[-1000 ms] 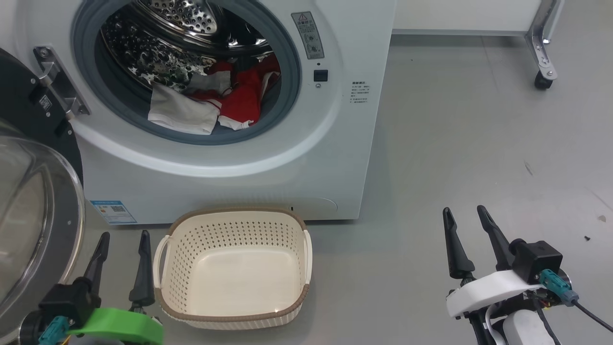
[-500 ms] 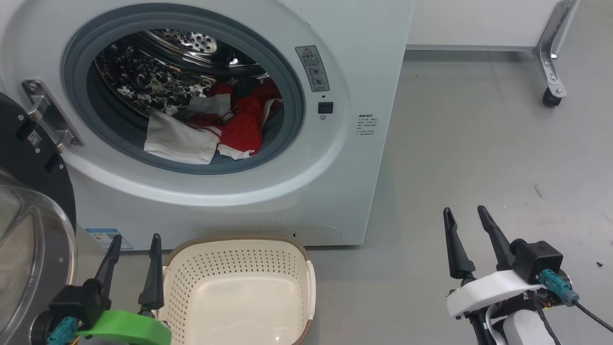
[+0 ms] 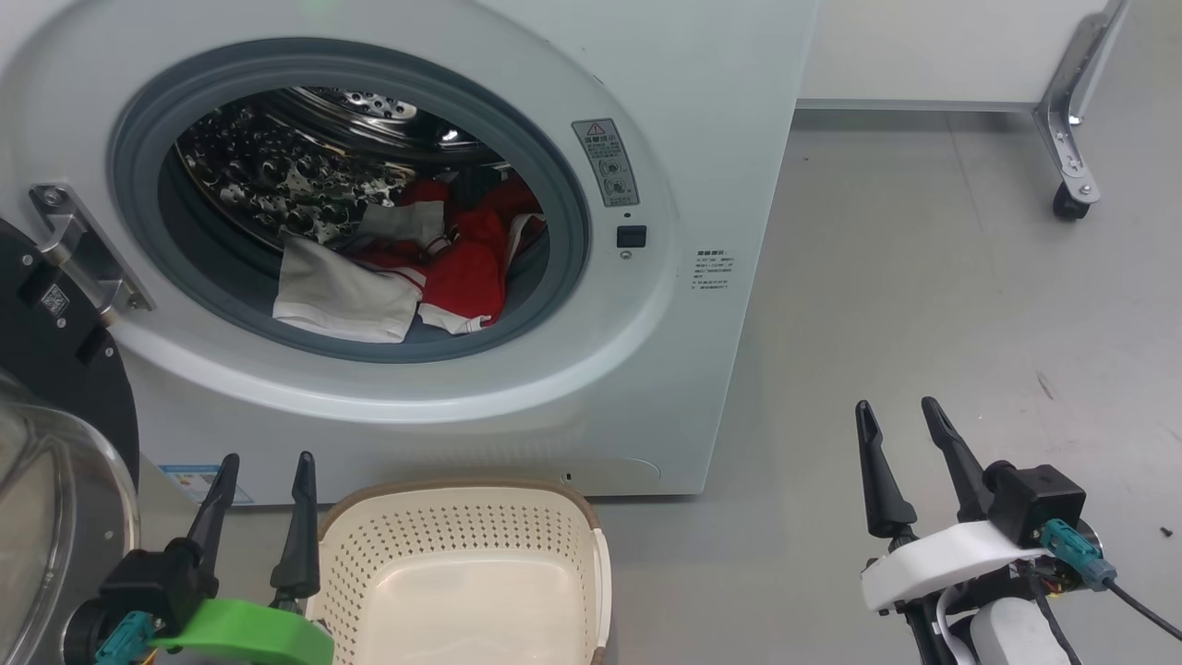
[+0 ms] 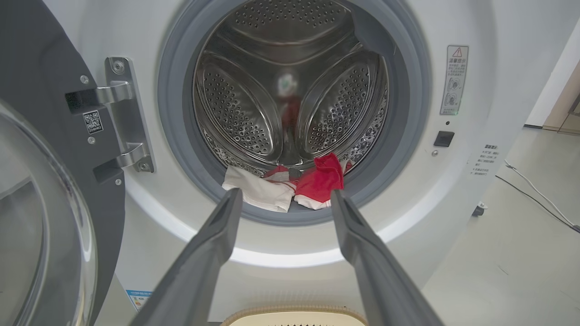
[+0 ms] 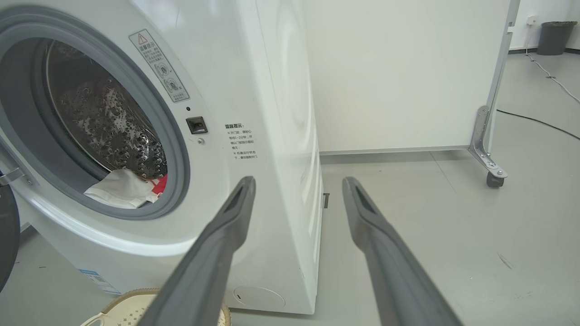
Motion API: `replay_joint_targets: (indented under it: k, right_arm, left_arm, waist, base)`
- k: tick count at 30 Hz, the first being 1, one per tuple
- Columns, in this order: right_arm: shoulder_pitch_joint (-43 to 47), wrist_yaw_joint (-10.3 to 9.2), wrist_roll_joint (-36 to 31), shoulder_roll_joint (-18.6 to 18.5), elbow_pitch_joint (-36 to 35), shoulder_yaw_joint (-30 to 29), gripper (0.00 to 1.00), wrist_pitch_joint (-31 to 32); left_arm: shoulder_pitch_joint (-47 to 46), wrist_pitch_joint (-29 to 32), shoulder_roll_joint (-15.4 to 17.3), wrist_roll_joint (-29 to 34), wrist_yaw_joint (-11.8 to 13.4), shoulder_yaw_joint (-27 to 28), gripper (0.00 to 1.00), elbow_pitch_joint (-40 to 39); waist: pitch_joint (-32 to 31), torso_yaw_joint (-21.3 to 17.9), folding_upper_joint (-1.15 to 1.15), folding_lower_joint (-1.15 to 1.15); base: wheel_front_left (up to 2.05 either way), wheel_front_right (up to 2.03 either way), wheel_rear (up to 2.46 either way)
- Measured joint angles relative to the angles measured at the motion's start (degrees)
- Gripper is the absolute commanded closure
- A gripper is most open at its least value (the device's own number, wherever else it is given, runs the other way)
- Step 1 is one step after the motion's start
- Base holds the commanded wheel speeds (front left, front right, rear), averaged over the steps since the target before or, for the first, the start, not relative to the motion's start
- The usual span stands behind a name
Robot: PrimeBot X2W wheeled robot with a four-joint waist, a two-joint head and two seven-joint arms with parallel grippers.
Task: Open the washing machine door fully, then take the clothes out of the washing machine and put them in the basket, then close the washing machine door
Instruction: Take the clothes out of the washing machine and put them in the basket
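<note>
The white washing machine (image 3: 702,111) stands with its door (image 3: 55,480) swung wide to the left, glass bowl facing me. Red and white clothes (image 3: 406,272) lie at the front of the steel drum, also seen as clothes (image 4: 290,188) and clothes (image 5: 124,190). The cream basket (image 3: 462,536) sits on the floor below the opening. My left gripper (image 3: 265,460) is open beside the basket's left side, fingers pointing at the machine, nothing between them. Over bare floor to the right, my right gripper (image 3: 896,408) is open and holds nothing.
A white panel on a metal leg with a castor (image 3: 1069,203) stands at the back right. Grey floor (image 3: 923,305) stretches right of the machine. A cable (image 5: 539,120) runs along the floor past the panel. The open door's hinge (image 3: 78,249) juts at the left.
I have rolled forward, so the machine and basket sit lower in the picture. My left gripper has shifted slightly right, closer to the basket. The right gripper is unchanged.
</note>
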Motion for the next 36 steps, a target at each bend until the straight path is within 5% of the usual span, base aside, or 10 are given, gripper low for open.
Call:
replay_joint_targets:
  k: [36]
  right_arm:
    - [0.0,0.00,-0.2,0.1,0.2,-0.1,0.00,0.0]
  left_arm:
    - [0.0,0.0,0.0,0.0,-0.4,0.1,0.00,-0.1]
  waist:
    - [-0.3,-0.2,0.00,0.00]
  base:
    - [0.01,-0.01,0.00]
